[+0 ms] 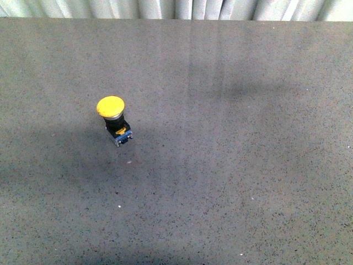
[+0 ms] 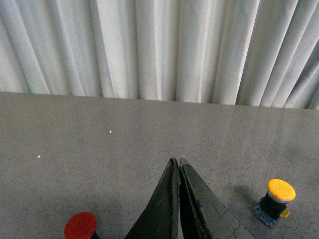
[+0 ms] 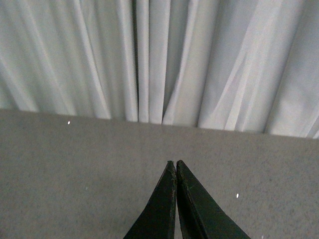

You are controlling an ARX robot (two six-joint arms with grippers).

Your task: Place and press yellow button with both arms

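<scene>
- The left gripper (image 2: 178, 160) has its two dark fingers pressed together to a point, with nothing between them, above the grey table (image 1: 248, 165).
- The right gripper (image 3: 176, 163) is likewise closed tip to tip and empty, over bare speckled tabletop.
- In the left wrist view, a red button (image 2: 80, 225) sits at the picture's edge beside the left fingers, only partly shown.
- The yellow button (image 1: 113, 118) seems to stand on its blue-grey base, round yellow cap uppermost, on the left half of the table in the front view, apart from both grippers.
- A small yellow mark on its black body is too small to read.
- Pale pleated curtains (image 1: 220, 8) hang behind the table's far edge.
</scene>
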